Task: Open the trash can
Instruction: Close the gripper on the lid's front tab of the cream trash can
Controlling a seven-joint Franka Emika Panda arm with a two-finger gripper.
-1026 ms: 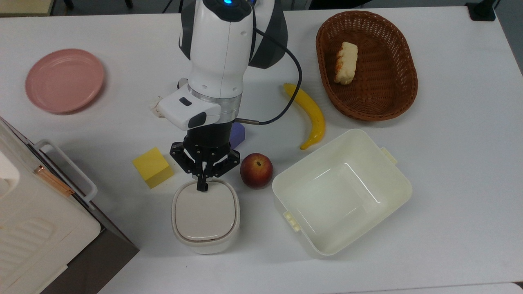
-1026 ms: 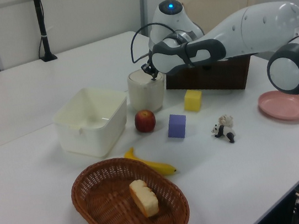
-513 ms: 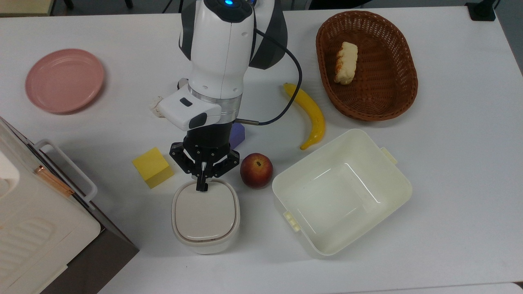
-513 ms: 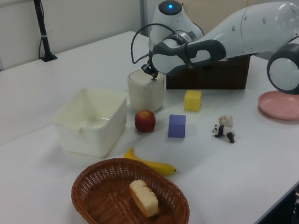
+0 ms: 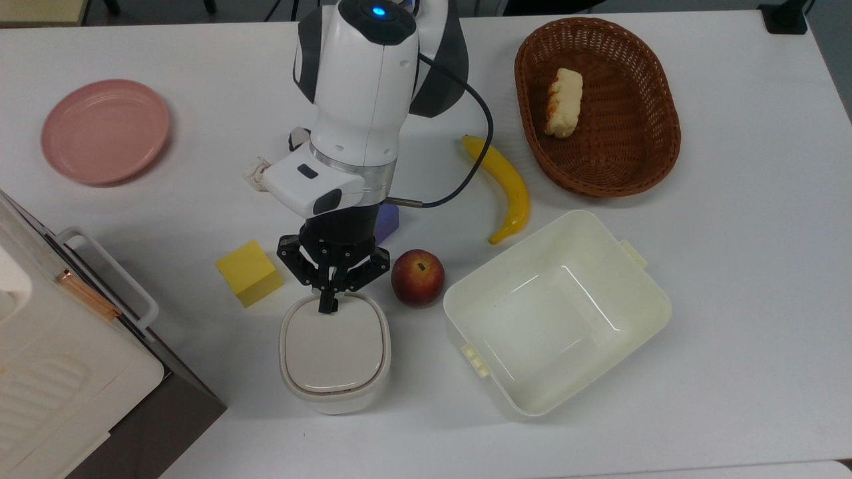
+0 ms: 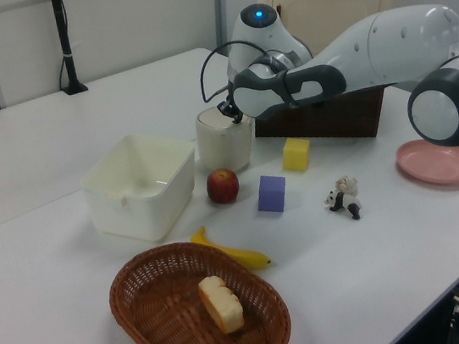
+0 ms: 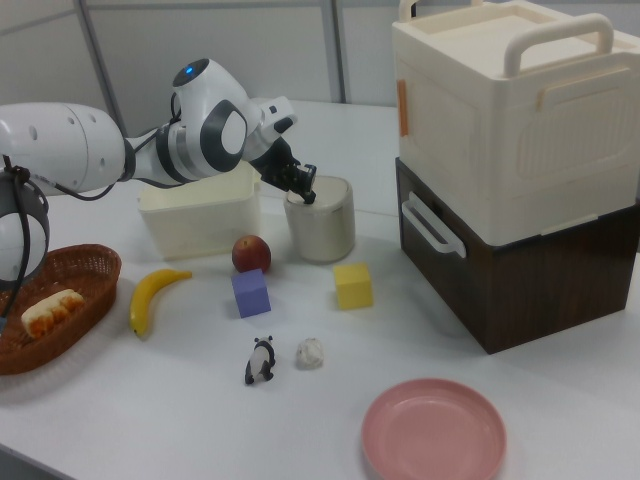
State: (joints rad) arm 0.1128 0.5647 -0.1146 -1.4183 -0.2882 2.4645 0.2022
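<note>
The trash can [image 5: 335, 354] is a small off-white rounded-square bin with a beige-grey lid, and the lid lies flat and closed. It also shows as the trash can [image 6: 225, 138] and the trash can [image 7: 320, 220]. My gripper [image 5: 327, 305] points down with its fingers shut together, the tips resting on the lid's edge nearest the arm. In the left view the gripper [image 6: 231, 114] sits at the bin's upper right rim. In the right view the gripper [image 7: 307, 186] touches the bin's top left rim.
A red apple [image 5: 417, 277] sits just right of the bin, a yellow cube [image 5: 249, 272] just left of my gripper, a purple cube [image 5: 387, 219] under the arm. A cream tub [image 5: 558, 311], banana [image 5: 506, 187], wicker basket [image 5: 597, 106], pink plate [image 5: 105, 130] and big box [image 5: 60, 359] surround them.
The arm's upper body has shifted slightly; the fingertips stay on the lid's edge. The lid remains closed.
</note>
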